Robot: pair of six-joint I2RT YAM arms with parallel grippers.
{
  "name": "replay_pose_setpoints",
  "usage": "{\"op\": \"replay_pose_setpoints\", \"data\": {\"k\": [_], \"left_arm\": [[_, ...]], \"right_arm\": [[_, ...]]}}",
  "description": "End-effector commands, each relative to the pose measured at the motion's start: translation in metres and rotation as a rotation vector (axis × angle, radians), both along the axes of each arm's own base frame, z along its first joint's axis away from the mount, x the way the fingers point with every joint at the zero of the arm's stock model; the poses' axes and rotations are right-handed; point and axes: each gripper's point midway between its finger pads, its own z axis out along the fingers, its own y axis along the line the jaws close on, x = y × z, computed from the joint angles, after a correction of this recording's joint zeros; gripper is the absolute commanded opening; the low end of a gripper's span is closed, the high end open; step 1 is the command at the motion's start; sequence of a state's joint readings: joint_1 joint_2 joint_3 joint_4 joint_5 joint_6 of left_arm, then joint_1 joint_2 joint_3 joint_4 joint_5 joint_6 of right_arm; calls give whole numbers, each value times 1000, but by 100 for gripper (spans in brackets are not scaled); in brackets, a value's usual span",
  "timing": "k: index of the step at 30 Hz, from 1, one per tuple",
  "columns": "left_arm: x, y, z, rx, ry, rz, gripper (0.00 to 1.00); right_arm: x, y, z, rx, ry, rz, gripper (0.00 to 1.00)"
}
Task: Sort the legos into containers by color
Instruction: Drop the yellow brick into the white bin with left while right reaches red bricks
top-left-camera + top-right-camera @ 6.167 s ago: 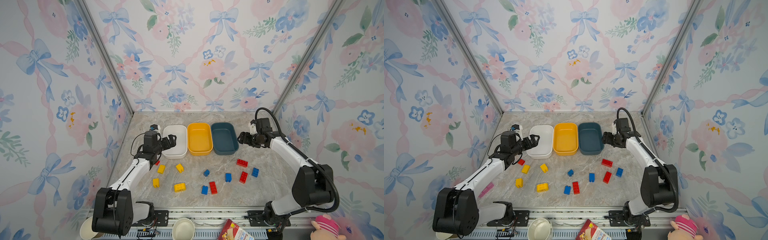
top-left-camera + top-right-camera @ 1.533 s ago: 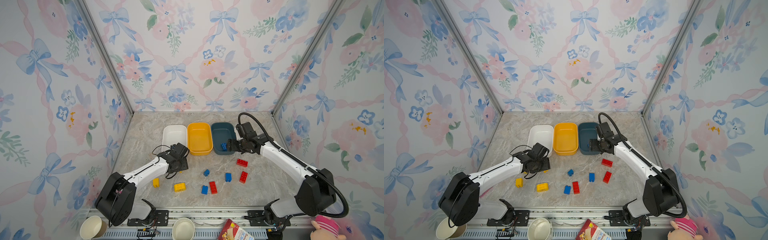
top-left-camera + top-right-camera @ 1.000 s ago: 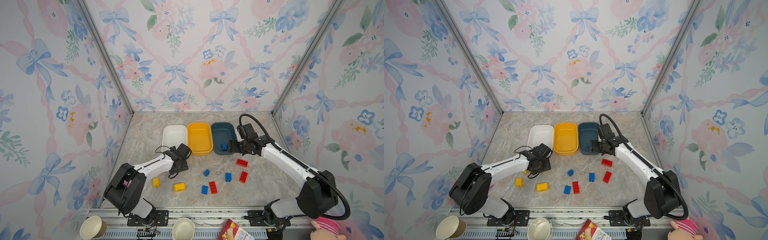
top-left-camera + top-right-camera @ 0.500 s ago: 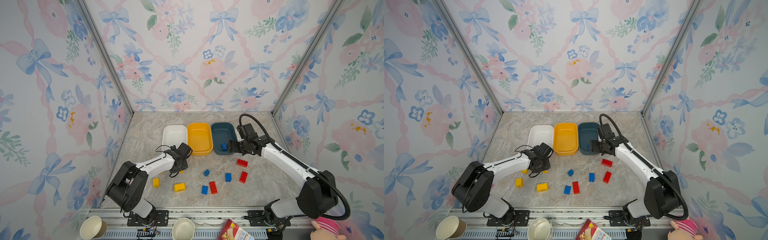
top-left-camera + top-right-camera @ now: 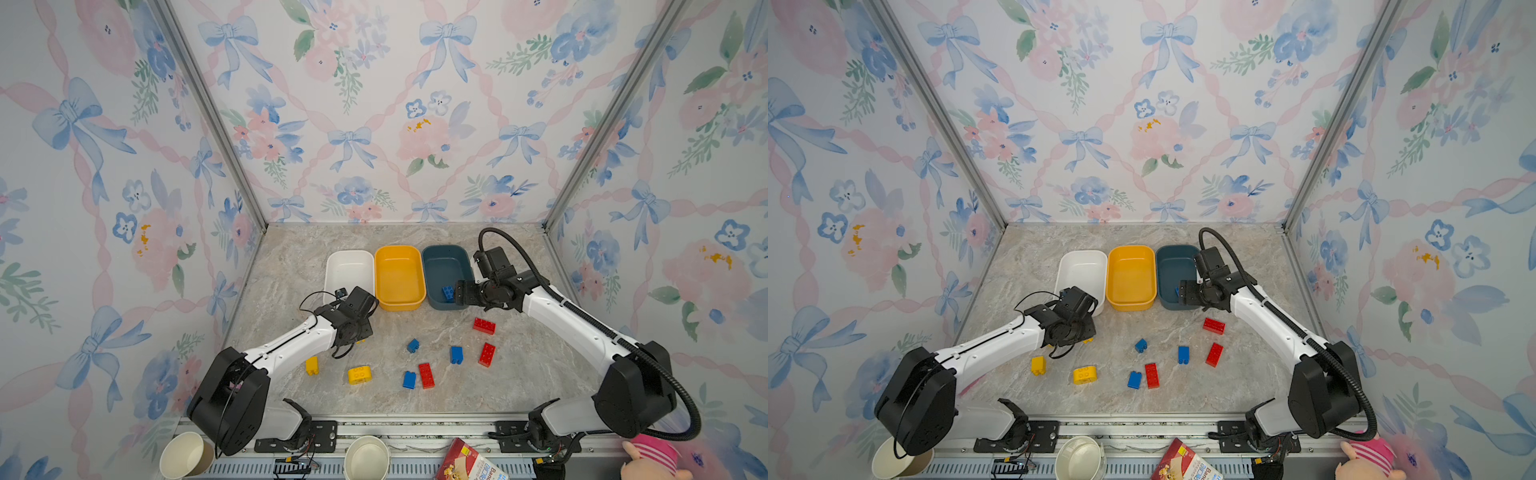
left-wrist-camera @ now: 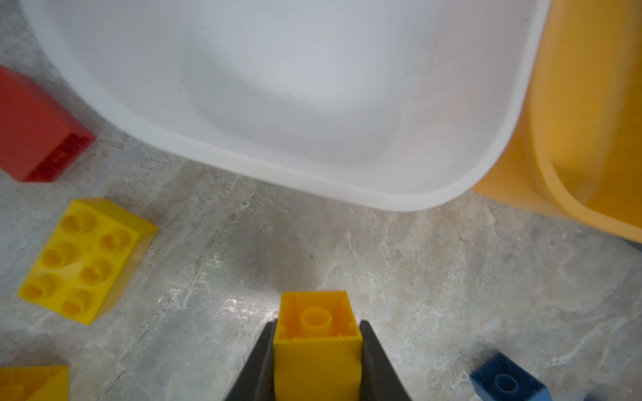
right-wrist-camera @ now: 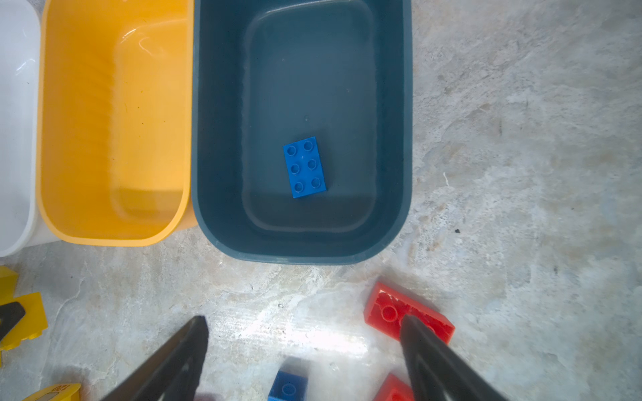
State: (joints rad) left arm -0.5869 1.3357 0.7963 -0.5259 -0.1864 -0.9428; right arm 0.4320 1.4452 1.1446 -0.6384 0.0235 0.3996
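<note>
Left wrist view: we see left gripper (image 6: 318,323) clamped on yellow lego (image 6: 317,364). Right gripper (image 7: 303,321) gapes empty near teal tub (image 7: 215,139); one blue lego (image 7: 305,167) inside it, rest outside, unsorted.

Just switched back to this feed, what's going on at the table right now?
The left hand is shut on a small yellow brick, down near the table beside the white tub. The right hand hangs open by the near end of the teal tub, where one blue brick already lies. The yellow tub shows nothing inside. Red, blue and yellow loose bricks lie on the table, unsorted.
</note>
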Motion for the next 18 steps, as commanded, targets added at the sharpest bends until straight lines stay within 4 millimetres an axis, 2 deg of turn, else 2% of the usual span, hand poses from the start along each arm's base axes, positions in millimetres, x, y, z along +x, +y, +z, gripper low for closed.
{"op": "replay_pose_setpoints", "data": {"k": [1, 8, 13, 18], "left_arm": [[-6, 2, 7, 3, -15, -32, 20], [3, -2, 46, -36, -135, -56, 18], [21, 0, 80, -8, -239, -62, 19], [42, 2, 93, 19, -263, -68, 19]], "right_arm": [[-3, 0, 8, 19, -12, -5, 89], [-6, 3, 10, 27, -13, -5, 90], [-10, 6, 10, 32, -6, -3, 90], [-13, 6, 13, 34, -9, -4, 90]]}}
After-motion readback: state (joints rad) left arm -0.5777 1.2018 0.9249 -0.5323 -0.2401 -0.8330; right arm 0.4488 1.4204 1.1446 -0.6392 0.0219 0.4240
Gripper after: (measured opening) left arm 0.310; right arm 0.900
